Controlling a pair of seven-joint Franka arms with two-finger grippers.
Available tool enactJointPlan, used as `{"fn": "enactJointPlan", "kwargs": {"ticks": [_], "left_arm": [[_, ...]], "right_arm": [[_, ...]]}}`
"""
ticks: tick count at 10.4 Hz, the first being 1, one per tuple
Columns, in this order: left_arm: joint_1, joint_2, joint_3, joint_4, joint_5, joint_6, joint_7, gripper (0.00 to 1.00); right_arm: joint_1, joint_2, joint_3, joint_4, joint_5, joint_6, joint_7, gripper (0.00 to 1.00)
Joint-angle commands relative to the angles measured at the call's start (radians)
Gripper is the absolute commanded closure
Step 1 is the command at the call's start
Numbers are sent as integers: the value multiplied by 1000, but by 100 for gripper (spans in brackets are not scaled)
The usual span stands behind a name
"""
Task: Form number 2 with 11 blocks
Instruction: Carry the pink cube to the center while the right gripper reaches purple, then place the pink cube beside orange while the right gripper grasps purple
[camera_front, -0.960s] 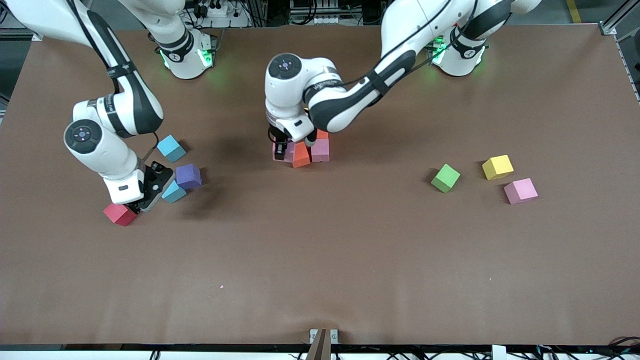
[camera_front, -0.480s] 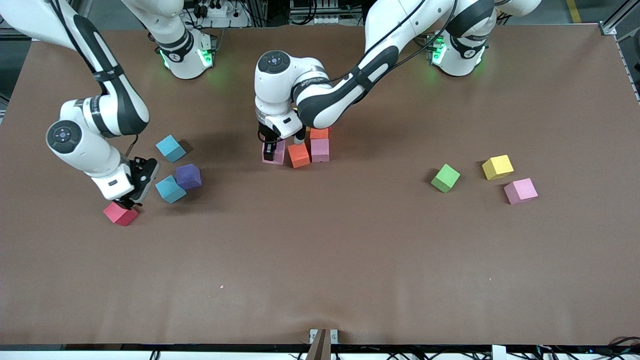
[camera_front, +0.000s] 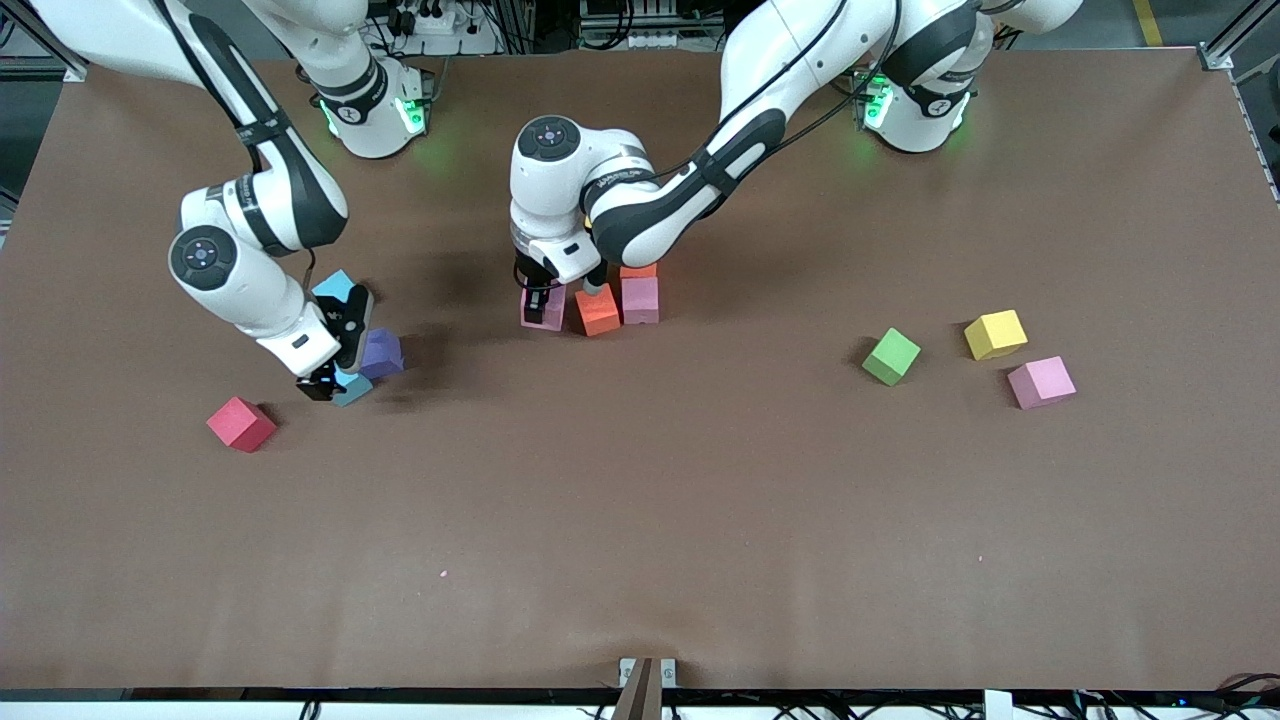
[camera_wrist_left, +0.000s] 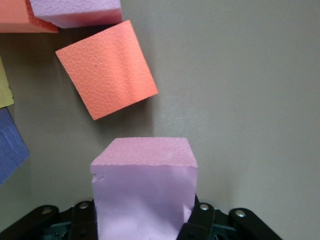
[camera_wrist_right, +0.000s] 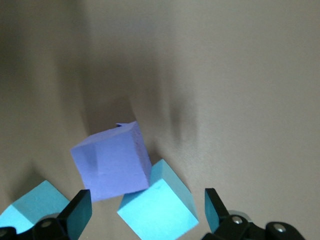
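My left gripper (camera_front: 543, 298) is shut on a pink block (camera_front: 545, 310) (camera_wrist_left: 144, 200), held above the table beside a tilted orange block (camera_front: 597, 311) (camera_wrist_left: 106, 68). With a pink block (camera_front: 640, 299) and an orange block (camera_front: 638, 270), these form a small mid-table cluster that does not read as the number 2; the arm hides part of it. My right gripper (camera_front: 325, 385) (camera_wrist_right: 147, 215) hangs open over a light blue block (camera_front: 352, 388) (camera_wrist_right: 159, 205), a finger on either side. That block touches a purple block (camera_front: 382, 352) (camera_wrist_right: 111, 162).
A second light blue block (camera_front: 335, 287) lies by the right arm. A red block (camera_front: 240, 423) sits alone, nearer the front camera. Green (camera_front: 891, 356), yellow (camera_front: 995, 333) and pink (camera_front: 1041, 381) blocks lie loose toward the left arm's end.
My right gripper left the red block and swung over the light blue block beside the purple one. My left gripper carried the pink block slightly away from the orange block, toward the right arm's end.
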Motion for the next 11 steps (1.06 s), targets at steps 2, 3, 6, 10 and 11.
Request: {"fn": "enactJointPlan", "kwargs": {"ticks": [2,3,6,10,11], "left_arm": [[-28,37,29,21,7,18,-119,68],[-28,45,27,19,7,18,-100,67],[-26,59,29,7,7,18,-91,67],[-28,66,29,-4,12,16,-85,67],[-28,68,27,-13,9,16,-73,67]], "right_arm": [[-18,-44,30,-89,23,72,-82,0],[-18,-42,31,-99,23,73,-115,0],[-16,-39,28,-139,23,134,-138,0],[-26,-10,24,-153,23,145,-149,0],[-27,-4,22,-155,22,147,-153,0]]}}
